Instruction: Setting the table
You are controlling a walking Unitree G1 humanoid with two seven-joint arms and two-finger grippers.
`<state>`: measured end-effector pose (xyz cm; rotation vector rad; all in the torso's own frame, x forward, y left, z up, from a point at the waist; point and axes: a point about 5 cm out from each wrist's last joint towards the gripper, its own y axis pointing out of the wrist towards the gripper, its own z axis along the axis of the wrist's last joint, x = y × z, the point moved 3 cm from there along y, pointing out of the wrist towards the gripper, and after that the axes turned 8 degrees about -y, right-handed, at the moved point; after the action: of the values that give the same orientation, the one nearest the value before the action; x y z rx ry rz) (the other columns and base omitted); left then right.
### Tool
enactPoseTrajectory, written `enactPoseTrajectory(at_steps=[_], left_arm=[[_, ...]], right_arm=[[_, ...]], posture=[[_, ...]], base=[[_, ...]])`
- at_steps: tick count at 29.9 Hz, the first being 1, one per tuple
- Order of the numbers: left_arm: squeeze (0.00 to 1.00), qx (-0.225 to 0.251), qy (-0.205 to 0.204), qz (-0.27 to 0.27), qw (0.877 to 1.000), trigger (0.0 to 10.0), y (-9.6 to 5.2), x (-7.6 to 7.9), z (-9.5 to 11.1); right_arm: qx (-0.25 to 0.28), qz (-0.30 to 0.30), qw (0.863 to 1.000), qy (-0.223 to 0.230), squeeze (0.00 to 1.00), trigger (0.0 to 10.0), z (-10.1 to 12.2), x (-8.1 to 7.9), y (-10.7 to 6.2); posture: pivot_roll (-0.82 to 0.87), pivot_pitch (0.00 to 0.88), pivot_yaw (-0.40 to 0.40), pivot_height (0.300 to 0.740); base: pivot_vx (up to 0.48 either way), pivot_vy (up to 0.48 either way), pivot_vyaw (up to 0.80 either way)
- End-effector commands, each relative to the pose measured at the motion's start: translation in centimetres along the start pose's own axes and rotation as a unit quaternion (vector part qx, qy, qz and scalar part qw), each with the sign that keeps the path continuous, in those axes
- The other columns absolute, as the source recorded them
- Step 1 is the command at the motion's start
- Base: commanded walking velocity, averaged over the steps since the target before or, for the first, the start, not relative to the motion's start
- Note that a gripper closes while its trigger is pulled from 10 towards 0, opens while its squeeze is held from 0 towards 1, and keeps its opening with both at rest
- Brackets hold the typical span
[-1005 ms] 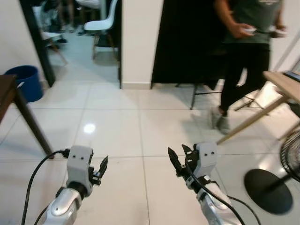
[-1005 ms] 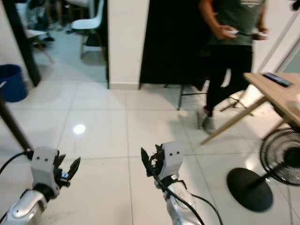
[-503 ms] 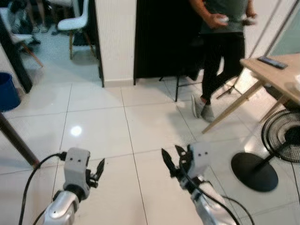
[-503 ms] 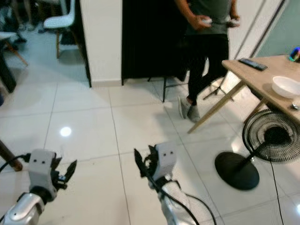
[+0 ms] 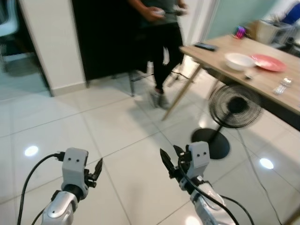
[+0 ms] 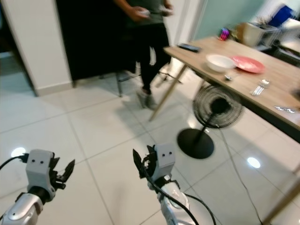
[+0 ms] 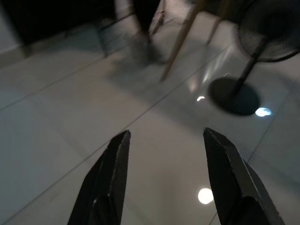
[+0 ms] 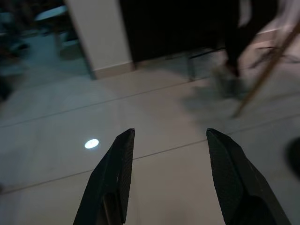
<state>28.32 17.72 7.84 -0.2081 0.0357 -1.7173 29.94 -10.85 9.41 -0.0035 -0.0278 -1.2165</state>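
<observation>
A wooden table (image 5: 220, 55) stands at the right. On it lie a white bowl (image 5: 239, 61), a red plate (image 5: 268, 62), some cutlery (image 5: 281, 86) and a dark phone (image 5: 205, 46). My left gripper (image 5: 95, 170) and right gripper (image 5: 168, 153) are held low in front of me over the white tiled floor, well short of the table. In the wrist views the left gripper (image 7: 166, 133) and the right gripper (image 8: 169, 132) both stand open with nothing between their fingers.
A black floor fan (image 5: 232, 105) on a round base (image 5: 211, 143) stands against the table's near side. A person in dark trousers (image 5: 161, 44) stands by the table's far corner, holding something in both hands. Behind the person is a dark doorway (image 5: 108, 33).
The camera has swung to the right: the table with bowl and plate and the fan have come further into view, and the blue bin has left. Both grippers keep the same open pose.
</observation>
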Motion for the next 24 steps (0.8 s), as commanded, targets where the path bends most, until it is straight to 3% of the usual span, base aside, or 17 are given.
enactPoseTrajectory(at_steps=[1, 24], left_arm=[[0.0, -0.016, 0.001, 0.006, 1.0, 10.0, -0.43, -0.35, -0.87], [0.0, -0.019, 0.002, 0.003, 1.0, 10.0, -0.52, -0.33, -0.91]], right_arm=[[-0.009, 0.003, 1.0, 0.003, 0.0, 10.0, -0.43, -0.32, -0.11], [-0.012, 0.001, 1.0, 0.005, 0.0, 10.0, -0.55, -0.43, -0.31]], posture=[[-0.02, 0.01, 0.024, 0.74], [-0.02, 0.019, 0.028, 0.74]], base=[[0.0, 0.0, -0.8], [0.0, 0.0, -0.8]])
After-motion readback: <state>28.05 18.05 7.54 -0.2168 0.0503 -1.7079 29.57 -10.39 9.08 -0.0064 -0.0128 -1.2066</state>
